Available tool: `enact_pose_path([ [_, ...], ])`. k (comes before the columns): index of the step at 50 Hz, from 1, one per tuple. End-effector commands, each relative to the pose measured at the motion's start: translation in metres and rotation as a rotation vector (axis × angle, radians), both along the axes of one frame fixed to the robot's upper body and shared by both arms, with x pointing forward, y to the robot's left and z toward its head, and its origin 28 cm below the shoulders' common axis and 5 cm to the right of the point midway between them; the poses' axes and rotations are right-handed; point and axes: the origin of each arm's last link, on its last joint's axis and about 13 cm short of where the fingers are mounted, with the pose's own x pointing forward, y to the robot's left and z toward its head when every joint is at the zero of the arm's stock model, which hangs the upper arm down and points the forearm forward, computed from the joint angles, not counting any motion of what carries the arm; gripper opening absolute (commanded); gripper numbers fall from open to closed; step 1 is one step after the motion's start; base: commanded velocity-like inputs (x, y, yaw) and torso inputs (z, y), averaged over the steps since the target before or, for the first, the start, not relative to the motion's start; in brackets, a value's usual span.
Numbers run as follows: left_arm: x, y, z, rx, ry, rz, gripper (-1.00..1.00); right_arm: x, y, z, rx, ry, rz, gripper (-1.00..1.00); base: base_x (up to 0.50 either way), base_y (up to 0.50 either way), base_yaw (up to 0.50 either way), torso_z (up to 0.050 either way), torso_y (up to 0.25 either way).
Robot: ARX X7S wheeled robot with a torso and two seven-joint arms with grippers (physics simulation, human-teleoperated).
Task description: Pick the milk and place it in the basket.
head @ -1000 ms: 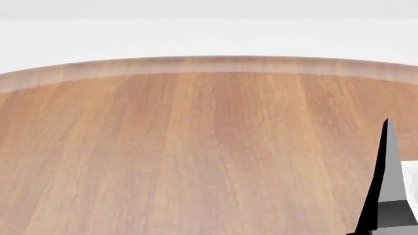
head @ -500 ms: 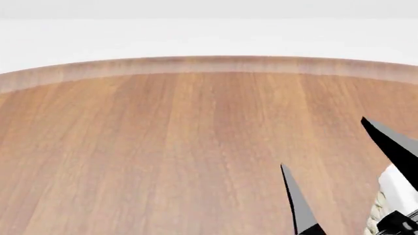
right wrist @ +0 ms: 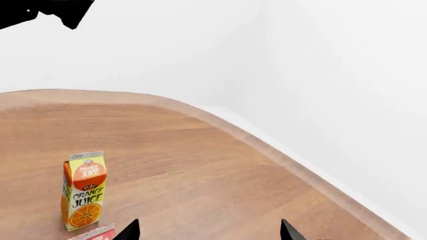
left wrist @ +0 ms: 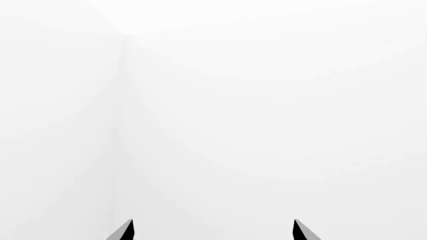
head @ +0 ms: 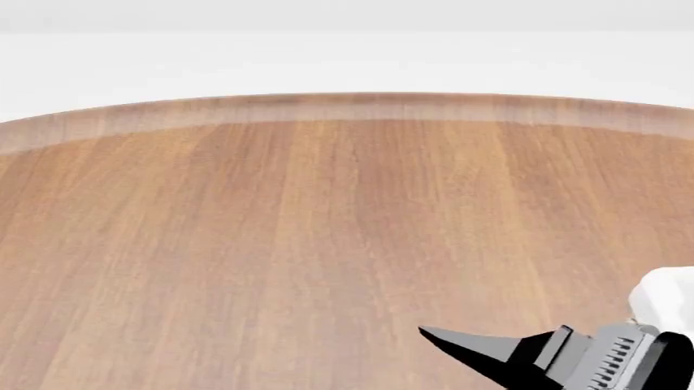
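The milk [right wrist: 93, 233], a light, stiff carton, suits a grip across its flat sides; the right claw [right wrist: 210, 231] hangs open and empty above the bench [right wrist: 200, 175].

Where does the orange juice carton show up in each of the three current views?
Head view: not in it; only the table, the right gripper at the lower right and part of the white basket at the right edge.
Left wrist view: not in it; just white background beyond the left gripper.
Right wrist view: orange juice carton stands upright at the lower left, on the table.
Shared landmark: the wooden table with its curved edge, in the head and right wrist views.
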Motion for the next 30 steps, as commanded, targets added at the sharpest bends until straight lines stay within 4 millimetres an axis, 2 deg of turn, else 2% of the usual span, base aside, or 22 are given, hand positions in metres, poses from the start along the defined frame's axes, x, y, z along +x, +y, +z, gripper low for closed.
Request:
enact_pose_path([
  [1,-0.001,0.006,0.0,-0.002,-0.028,0.044,1.0,0.002,0.009,-0.011,-0.041,0.038,0.109,1.0,0.0,0.0,0.0,0.0,0.0],
  [19,-0.002,0.005,0.0,0.0,-0.029,0.043,1.0,0.002,0.02,-0.026,-0.069,0.101,0.217,1.0,0.0,0.0,0.0,0.0,0.0],
  [30,-0.001,0.006,0.0,-0.001,-0.028,0.043,1.0,0.009,0.029,-0.039,-0.072,0.139,0.261,1.0,0.0,0.0,0.0,0.0,0.0],
])
